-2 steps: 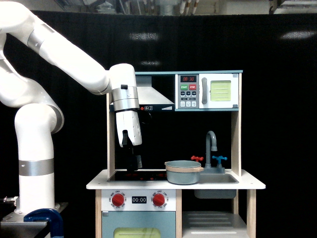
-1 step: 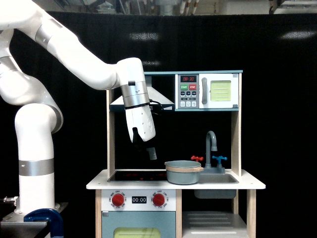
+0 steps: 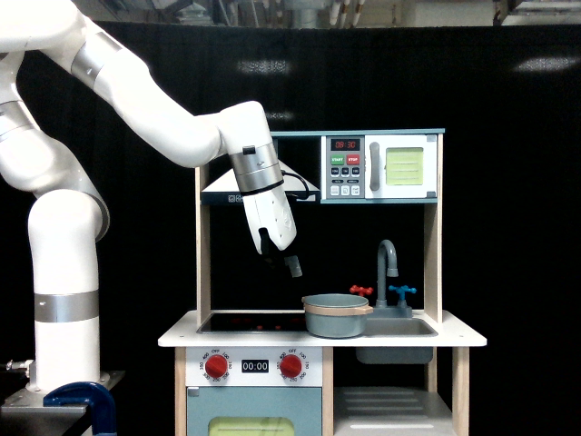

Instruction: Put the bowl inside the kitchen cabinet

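Pincer (image 3: 292,265): mine, hung tilted above the counter, up and to the exterior view's left of the bowl, apart from it; holding nothing. Whether my fingers were wide or narrow I could not tell, since they showed only as 1 dark shape against the black backdrop.

Bowl (image 3: 335,314): sat upright on the counter (image 3: 182,338), partly over the hob (image 3: 250,321) and hard against the sink (image 3: 399,329) on the exterior view's right. Tan rim on top, 1 side tab showing toward the sink. Not yet lifted.

Cabinet (image 3: 390,404): open compartment under the sink, low at the exterior view's right; white shelf just visible at the frame's bottom edge. Empty as far as could be seen.

Reason for pose: I judged the tilt set my fingers toward the bowl's near rim, for a pinch on the wall.

Edges: faucet (image 3: 388,259) and 2 taps stood just behind and to the right of the bowl; hood (image 3: 263,186) and microwave (image 3: 381,167) overhead; wooden posts at both sides.

Room: open air between hood and counter, enough for my approach from the left. Toward the faucet, little.

Route judged: bowl would need to come forward off the counter's front edge, then down and into the cabinet, clear of the sink's underside.
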